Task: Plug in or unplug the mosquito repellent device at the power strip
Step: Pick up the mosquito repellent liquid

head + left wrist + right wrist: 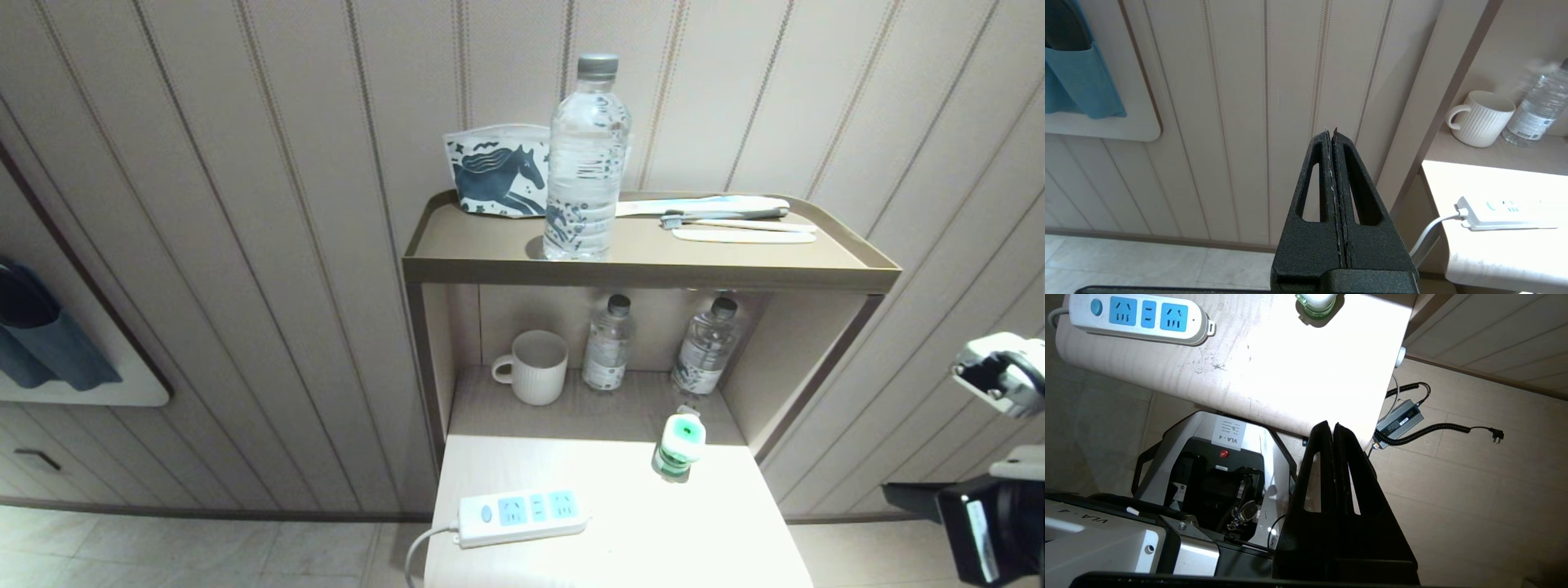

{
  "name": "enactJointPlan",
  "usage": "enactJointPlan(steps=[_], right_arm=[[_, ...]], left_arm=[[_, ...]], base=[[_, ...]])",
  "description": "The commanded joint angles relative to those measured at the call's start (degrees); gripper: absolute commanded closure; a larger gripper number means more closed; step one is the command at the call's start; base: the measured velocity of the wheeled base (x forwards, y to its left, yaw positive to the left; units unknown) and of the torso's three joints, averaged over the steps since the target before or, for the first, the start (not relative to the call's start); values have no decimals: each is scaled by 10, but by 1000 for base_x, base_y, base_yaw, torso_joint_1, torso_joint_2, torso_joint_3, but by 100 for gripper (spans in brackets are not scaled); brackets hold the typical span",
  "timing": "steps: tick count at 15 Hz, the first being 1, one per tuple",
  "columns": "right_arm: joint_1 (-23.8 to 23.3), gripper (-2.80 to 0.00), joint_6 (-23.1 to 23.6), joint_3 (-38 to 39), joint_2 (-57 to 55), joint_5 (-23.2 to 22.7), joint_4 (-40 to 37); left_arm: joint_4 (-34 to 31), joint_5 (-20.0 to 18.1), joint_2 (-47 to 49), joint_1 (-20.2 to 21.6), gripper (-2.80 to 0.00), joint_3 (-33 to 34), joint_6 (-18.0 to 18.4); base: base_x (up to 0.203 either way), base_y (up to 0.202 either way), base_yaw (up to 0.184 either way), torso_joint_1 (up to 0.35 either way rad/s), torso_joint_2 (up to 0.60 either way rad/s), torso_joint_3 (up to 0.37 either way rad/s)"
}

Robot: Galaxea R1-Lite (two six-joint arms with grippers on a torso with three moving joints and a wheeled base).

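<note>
The mosquito repellent device (pixel 678 445), white and green on top with a green bottle below, stands unplugged on the pale tabletop (pixel 620 539). The white power strip (pixel 522 516) with light-blue sockets lies to its left near the front edge, cord hanging off. In the right wrist view the strip (pixel 1139 316) and the device's base (pixel 1316 302) show from above. My right gripper (pixel 1331 426) is shut and empty, low beside the table's front right corner. My left gripper (pixel 1331 132) is shut and empty, left of the table, facing the wall. The strip (pixel 1506 212) shows there too.
A shelf unit stands behind the table, with a white mug (pixel 532 366) and two small water bottles (pixel 608 343) in the niche. On top are a large water bottle (pixel 584 159), a horse-print pouch (pixel 494 171) and toothbrushes. A charger with coiled cable (pixel 1398 422) lies on the floor.
</note>
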State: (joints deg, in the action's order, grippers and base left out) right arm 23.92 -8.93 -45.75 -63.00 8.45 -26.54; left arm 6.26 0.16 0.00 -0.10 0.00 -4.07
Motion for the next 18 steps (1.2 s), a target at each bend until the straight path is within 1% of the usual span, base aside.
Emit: enactJointPlan(steps=[1,2,5,7,9,15,18], right_arm=[[41,0,-11,0,-9,20,-1],[55,0,-18,4,-12,38,0],[63,0,-18,6,-18,40,1],[83,0,-19,9,-22,40,2],[94,0,-22,14,-33,41,2],[95,0,-23,16,-39,43,3],[95,0,-31,15,-39,43,3]], left_arm=[[1,0,1,0,0,0,-1],[0,0,1,-1,0,0,-1],[1,0,1,0,0,0,-1],[0,0,1,0,0,0,0],[1,0,1,0,0,0,0],[0,0,0,0,0,0,0],[1,0,1,0,0,0,0]], base=[[0,0,0,0,0,0],[0,0,0,0,0,0],[0,0,0,0,0,0],[0,0,0,0,0,0],[0,0,0,0,0,0],[0,0,0,-2,6,2],[0,0,0,-148,320,161]])
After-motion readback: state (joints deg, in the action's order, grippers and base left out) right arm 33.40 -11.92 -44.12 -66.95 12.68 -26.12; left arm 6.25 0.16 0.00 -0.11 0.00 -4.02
